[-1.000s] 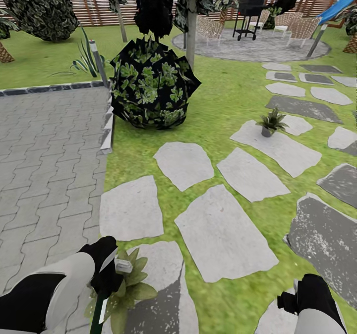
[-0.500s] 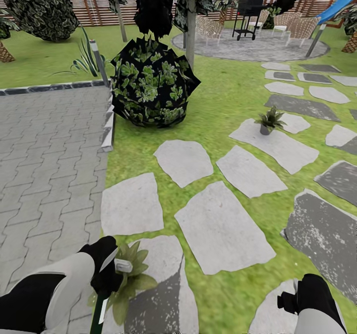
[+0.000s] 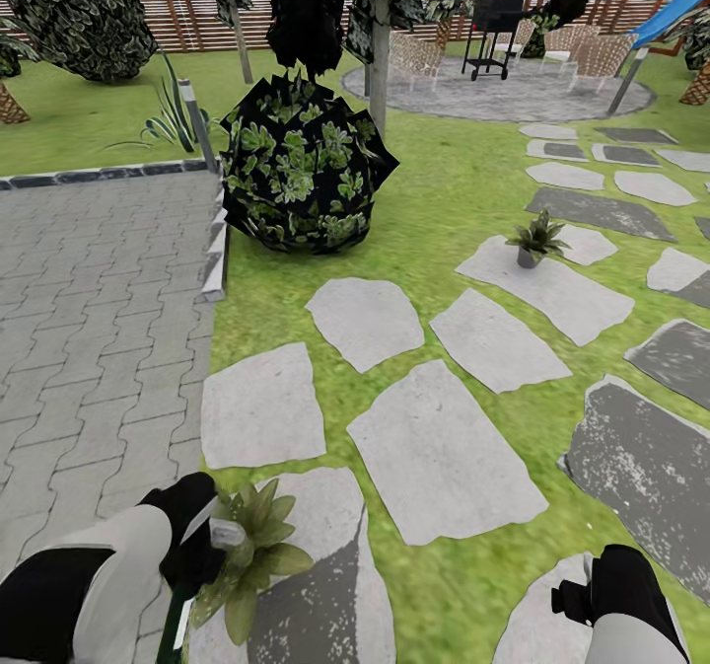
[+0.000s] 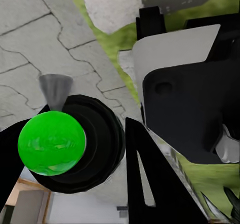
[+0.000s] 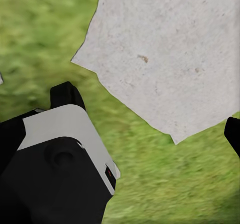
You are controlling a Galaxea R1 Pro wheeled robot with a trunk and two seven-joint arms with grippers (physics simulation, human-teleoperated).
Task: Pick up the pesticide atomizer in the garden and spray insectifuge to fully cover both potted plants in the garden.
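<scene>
While its body runs off frame, the pesticide atomizer [image 3: 192, 585] sits clenched in the left gripper [image 3: 197, 555].

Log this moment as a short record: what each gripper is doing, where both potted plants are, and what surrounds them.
left gripper: shut on pesticide atomizer, trigger head at the near potted plant
right gripper: open, holding nothing, over grass and a stepping stone
near potted plant: on a stepping stone beside the grey paving
far potted plant: upright on a stone, ahead to the right
dark round bush: at the paving's far corner
</scene>
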